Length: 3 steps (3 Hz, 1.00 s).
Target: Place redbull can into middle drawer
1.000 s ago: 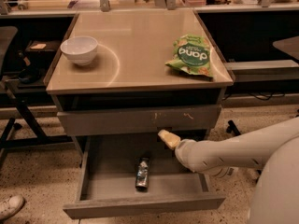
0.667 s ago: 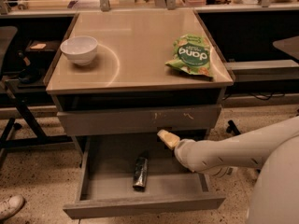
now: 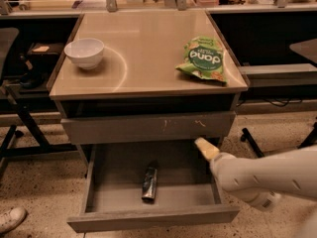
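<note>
The redbull can (image 3: 149,183), slim and silver with dark markings, lies on its side on the grey floor of the open middle drawer (image 3: 153,217), near its centre. My gripper (image 3: 205,148), on a white arm coming in from the right, is over the drawer's back right corner, just under the closed drawer front above. It is to the right of the can and apart from it, and it holds nothing that I can see.
The closed drawer front (image 3: 124,128) above has small orange scratches. On the tan cabinet top (image 3: 148,48) stand a white bowl (image 3: 84,52) at the left and a green snack bag (image 3: 202,59) at the right. A shoe (image 3: 11,219) is on the floor at the lower left.
The can is still lying on the drawer's floor. My gripper has moved right, away from the can.
</note>
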Motion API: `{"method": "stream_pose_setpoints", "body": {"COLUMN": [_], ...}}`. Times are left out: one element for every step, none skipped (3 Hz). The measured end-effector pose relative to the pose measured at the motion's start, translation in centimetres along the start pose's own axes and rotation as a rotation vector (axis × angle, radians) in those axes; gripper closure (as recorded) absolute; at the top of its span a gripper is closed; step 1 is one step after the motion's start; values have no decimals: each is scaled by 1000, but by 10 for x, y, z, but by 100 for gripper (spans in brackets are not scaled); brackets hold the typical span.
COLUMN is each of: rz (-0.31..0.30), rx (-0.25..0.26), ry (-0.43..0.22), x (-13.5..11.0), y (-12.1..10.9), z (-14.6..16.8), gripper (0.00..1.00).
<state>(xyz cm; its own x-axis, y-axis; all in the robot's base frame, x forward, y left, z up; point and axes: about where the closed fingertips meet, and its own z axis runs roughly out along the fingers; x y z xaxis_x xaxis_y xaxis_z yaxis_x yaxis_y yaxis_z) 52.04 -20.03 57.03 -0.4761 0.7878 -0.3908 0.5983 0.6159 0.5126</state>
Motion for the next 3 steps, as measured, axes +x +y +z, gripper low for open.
{"method": "stream_pose_setpoints", "body": {"rz": [15, 27, 25], "rx": [68, 175, 173], "ry": [-202, -294, -293], "x": [-53, -72, -72], "y": [-61, -123, -121], "z": [-41, -64, -64], "gripper": [0, 0, 0]}}
